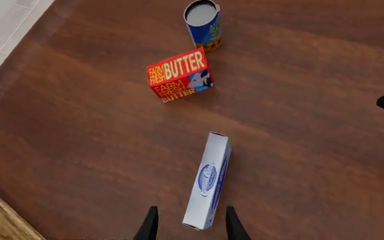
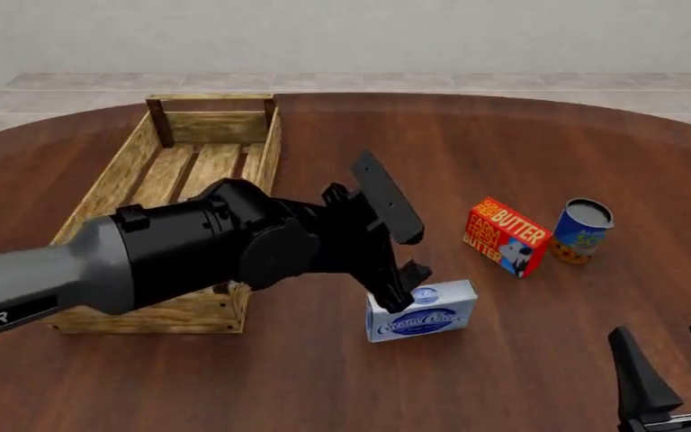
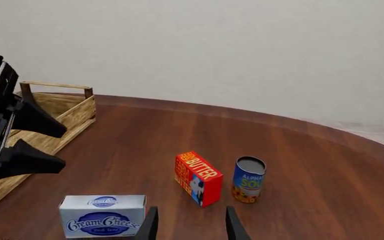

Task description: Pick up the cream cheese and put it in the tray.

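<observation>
Through your left wrist camera, the left gripper has its two fingers spread wide, one on each side of the near end of the cream cheese; nothing is clamped, and whether the pads touch the box you cannot tell; the box stands on a long narrow edge, its long axis running straight away from the fingers, slightly slanted, oval logo on the top face; beyond its far end sits the butter box, and further still the blue can; a corner of the tray shows beside the fingers.

From the front camera, your left gripper hangs at the left end of the cream cheese, which rests on the table with its long axis crosswise and its broad logo face toward you; the tray lies just behind your arm's side; your right gripper hovers low at the right, fingers apart, holding nothing.

From your right wrist camera, the right gripper is parted and empty; the cream cheese stands just off its fingers, broad face toward it; butter box and can lie ahead.
</observation>
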Robot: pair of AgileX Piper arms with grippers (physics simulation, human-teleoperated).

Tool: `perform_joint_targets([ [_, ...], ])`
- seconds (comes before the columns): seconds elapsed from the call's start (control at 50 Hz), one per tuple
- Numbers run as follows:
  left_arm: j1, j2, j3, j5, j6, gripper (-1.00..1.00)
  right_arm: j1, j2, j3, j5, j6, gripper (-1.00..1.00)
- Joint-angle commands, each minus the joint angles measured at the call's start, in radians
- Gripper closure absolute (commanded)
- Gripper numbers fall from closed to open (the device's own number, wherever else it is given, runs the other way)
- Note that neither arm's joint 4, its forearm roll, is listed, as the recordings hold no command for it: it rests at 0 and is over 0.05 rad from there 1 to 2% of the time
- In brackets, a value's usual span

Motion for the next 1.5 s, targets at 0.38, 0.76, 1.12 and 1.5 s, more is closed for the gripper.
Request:
perform_joint_targets([
  [0.38,0.006,0.087,-0.021,0.028,0.058,-1.00,-0.003,0.000,0.000,0.001,0.005,-1.00],
  [0.76,0.005,0.120,0.007,0.014,0.052,-1.00,-0.004,-0.001,0.000,-0.004,0.007,-1.00],
  [1.12,0.014,0.182,0.017,-0.023,0.038,-1.00,-0.005,-0.002,0.000,-0.014,0.011,-1.00],
  [1.5,0.036,0.220,-0.011,-0.005,0.065,-1.00,-0.005,-0.002,0.000,-0.012,0.010,-1.00],
])
